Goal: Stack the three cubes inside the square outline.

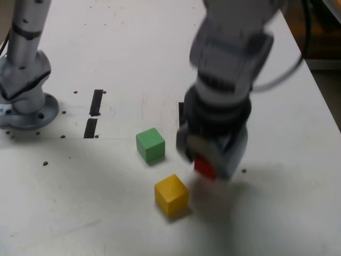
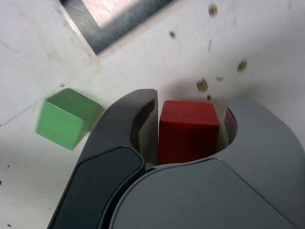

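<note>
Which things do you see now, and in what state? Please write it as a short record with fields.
gripper: shut on the red cube
outline: partly seen, no cube on the part in view
green cube: on the table, not held
yellow cube: on the table, not held, not touching the green cube
strips: two, black, on the table
stack: none

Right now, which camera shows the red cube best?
The wrist view: it shows the red cube large, between the two sides of the gripper. The exterior view shows only a small red patch, the rest hidden behind the blurred gripper.
</note>
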You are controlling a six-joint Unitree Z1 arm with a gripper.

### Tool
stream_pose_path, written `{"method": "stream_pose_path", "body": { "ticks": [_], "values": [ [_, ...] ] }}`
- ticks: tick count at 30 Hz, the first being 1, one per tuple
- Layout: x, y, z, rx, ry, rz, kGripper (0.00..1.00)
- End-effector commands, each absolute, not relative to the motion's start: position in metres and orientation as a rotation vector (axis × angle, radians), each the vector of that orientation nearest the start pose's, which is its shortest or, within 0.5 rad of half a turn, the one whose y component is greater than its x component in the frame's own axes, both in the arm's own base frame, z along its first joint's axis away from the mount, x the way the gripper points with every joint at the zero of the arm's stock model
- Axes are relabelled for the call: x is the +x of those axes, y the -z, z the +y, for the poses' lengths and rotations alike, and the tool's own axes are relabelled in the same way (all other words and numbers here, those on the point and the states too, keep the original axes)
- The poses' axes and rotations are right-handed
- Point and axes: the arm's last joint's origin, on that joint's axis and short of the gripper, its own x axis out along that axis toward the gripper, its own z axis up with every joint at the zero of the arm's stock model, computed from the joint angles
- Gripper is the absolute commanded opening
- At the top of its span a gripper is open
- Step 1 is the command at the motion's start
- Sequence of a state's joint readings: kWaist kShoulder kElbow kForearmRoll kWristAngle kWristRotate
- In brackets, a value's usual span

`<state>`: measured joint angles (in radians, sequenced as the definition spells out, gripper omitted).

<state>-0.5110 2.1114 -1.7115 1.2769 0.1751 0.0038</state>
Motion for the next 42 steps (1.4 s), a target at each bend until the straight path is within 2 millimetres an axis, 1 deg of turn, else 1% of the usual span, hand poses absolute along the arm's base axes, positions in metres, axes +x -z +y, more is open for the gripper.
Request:
{"method": "stream_pose_path", "body": {
  "ticks": [1,3,6,10,15,19,25,34,36,42],
  "values": [
    [0.347,-0.261,-0.17,0.524,0.228,1.589,0.2],
    [0.35,-0.265,-0.155,0.465,0.182,1.601,0.2],
    [0.356,-0.267,-0.132,0.355,0.101,1.63,0.19],
    [0.361,-0.267,-0.111,0.227,0.003,1.648,0.15],
    [0.358,-0.266,-0.088,0.124,-0.121,1.663,0.13],
    [0.351,-0.259,-0.074,0.086,-0.184,1.675,0.13],
    [0.346,-0.244,-0.063,0.048,-0.202,1.663,0.13],
    [0.349,-0.235,-0.056,0.036,-0.221,1.669,0.15],
    [0.351,-0.233,-0.055,0.034,-0.223,1.67,0.18],
    [0.357,-0.222,-0.052,0.031,-0.225,1.683,0.32]
  ]
}}
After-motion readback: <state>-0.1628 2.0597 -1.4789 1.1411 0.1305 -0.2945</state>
